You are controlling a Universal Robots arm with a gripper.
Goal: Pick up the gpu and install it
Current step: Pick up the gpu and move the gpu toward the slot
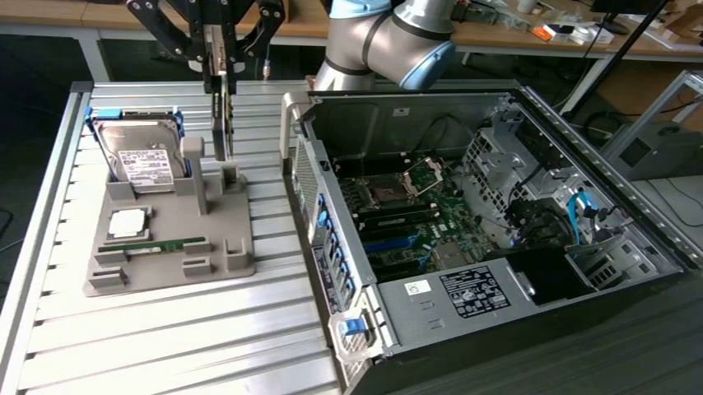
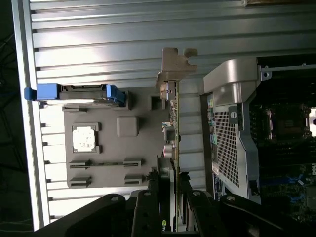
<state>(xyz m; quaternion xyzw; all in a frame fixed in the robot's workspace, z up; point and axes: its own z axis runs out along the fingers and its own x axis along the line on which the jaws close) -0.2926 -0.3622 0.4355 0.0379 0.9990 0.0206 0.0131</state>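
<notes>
The gpu is a thin dark card seen edge-on, hanging upright with its lower end just above the grey holder on the table. My gripper is shut on the card's upper part, a black finger on each side. In the wrist view the gpu runs as a narrow strip away from my gripper, and its silvery bracket sits at the far end. The card hangs over the holder's edge nearest the computer case.
The holder also carries a hard drive in a blue caddy, a square processor and a green memory stick. The open case, at the exterior view's right, shows its motherboard. The table top is ribbed aluminium.
</notes>
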